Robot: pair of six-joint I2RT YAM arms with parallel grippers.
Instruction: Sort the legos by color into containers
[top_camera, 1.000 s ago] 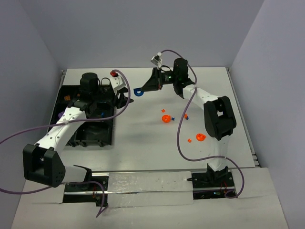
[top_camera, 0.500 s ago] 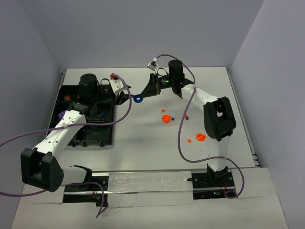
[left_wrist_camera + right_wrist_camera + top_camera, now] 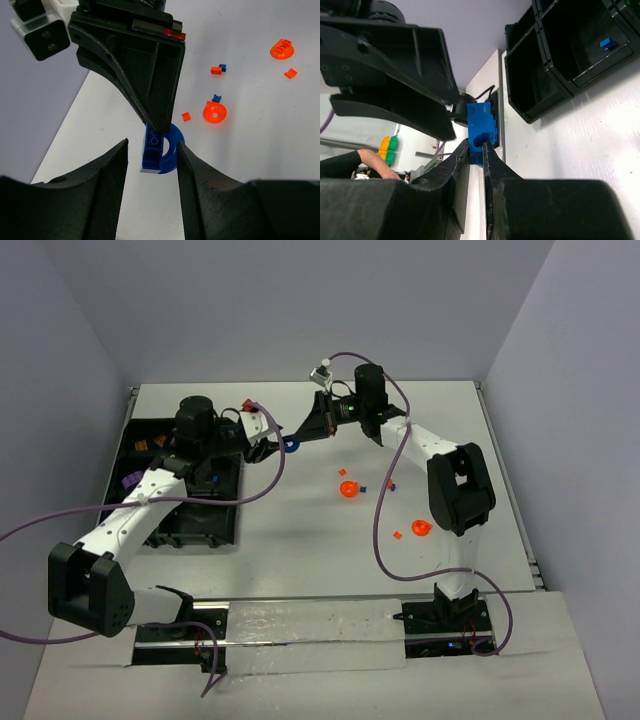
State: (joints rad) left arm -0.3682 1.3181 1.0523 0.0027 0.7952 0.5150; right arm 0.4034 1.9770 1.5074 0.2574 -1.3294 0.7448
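A blue lego (image 3: pixel 291 445), a brick with a ring on one side, hangs well above the table. My right gripper (image 3: pixel 299 438) is shut on it from the side, pinching the blue lego (image 3: pixel 481 122) at its tip. The left gripper (image 3: pixel 151 145) is open, one finger on either side of the blue lego (image 3: pixel 161 149), with gaps showing. Orange legos (image 3: pixel 348 488) lie mid-table, a round one (image 3: pixel 214 111) among them. The black containers (image 3: pixel 140 430) sit at the left, and one compartment holds a small blue brick (image 3: pixel 606 43).
More orange pieces (image 3: pixel 420 529) and a tiny blue one (image 3: pixel 363 487) lie in front of the right arm. Orange (image 3: pixel 143 445) and purple (image 3: pixel 128 479) pieces sit in the tray's left compartments. Purple cables loop over the table from both arms.
The right gripper has barely moved with the blue lego. The left gripper has moved right to it and its jaws have narrowed round the piece.
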